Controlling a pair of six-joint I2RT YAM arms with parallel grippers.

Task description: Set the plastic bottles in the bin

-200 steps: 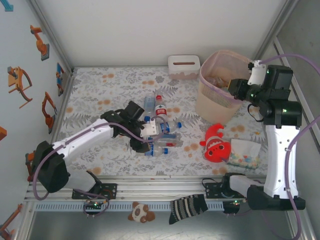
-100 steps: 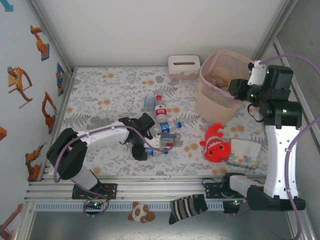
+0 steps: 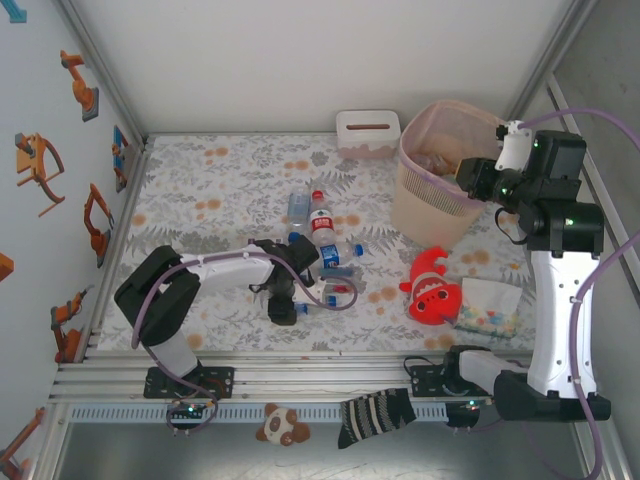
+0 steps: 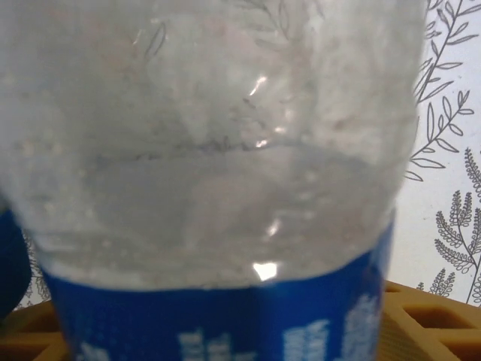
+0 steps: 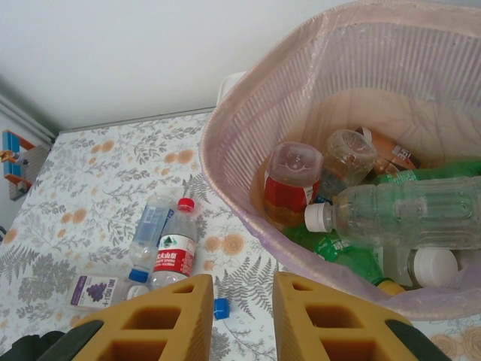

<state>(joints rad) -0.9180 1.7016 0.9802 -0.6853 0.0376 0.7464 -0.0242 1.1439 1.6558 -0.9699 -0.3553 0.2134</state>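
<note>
Left pincer [image 3: 303, 291] straddles a clear, creased plastic bottle [image 4: 218, 150] with a blue label; whether it's clamped, I cannot tell.

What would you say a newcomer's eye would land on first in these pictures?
The tall pale pink lattice plastic bin at the far right, already holding several plastic bottles. Next, the red lobster plush toy near it, and the left tool down among the bottles lying mid-table.

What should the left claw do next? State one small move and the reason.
Probably close the left claw on the clear blue-labelled bottle. In the left wrist view that bottle sits right between the yellow fingers, so a squeeze should secure it for lifting.
</note>
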